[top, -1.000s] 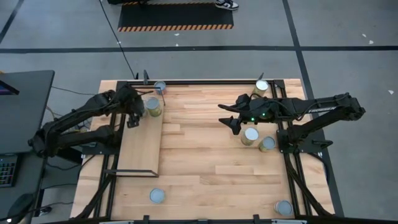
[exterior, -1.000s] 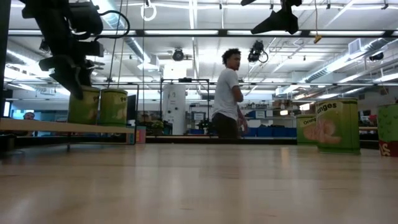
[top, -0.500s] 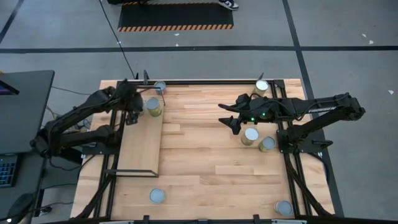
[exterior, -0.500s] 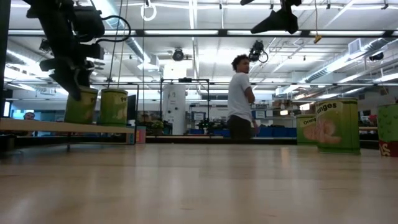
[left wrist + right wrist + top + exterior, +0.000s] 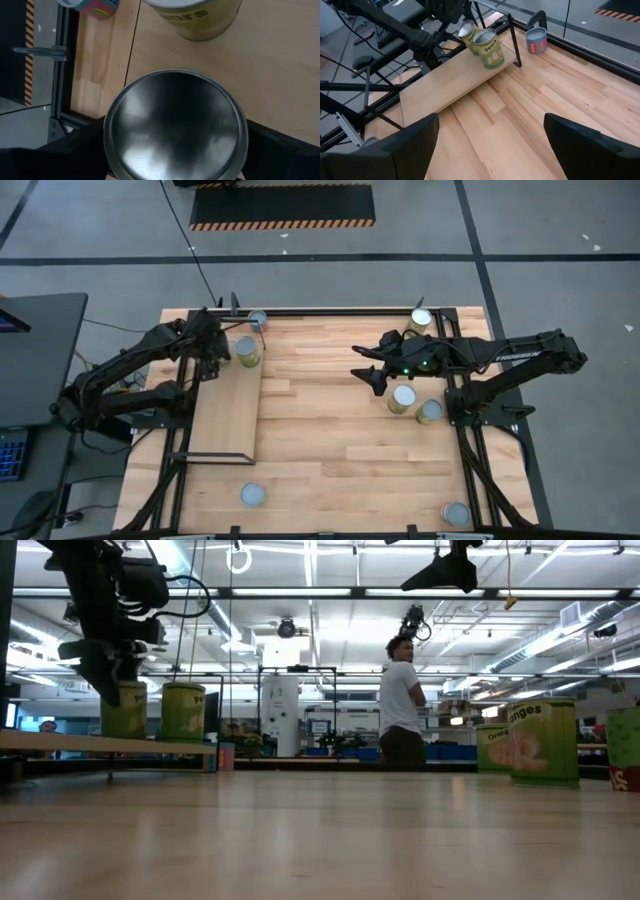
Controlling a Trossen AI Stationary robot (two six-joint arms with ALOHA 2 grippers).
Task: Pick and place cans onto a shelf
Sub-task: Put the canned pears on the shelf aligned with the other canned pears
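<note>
Currently positioned over the far end of the shelf (image 5: 225,412): left gripper (image 5: 213,364), fingers spread wide and flanking a silver-topped can (image 5: 175,125) standing there, beside a second can (image 5: 246,350) labelled "Pears". Held above the tabletop (image 5: 340,435) centre-right: right gripper (image 5: 366,370), fingers apart and empty, with two cans (image 5: 403,397) near it and others scattered towards the table edges.
</note>
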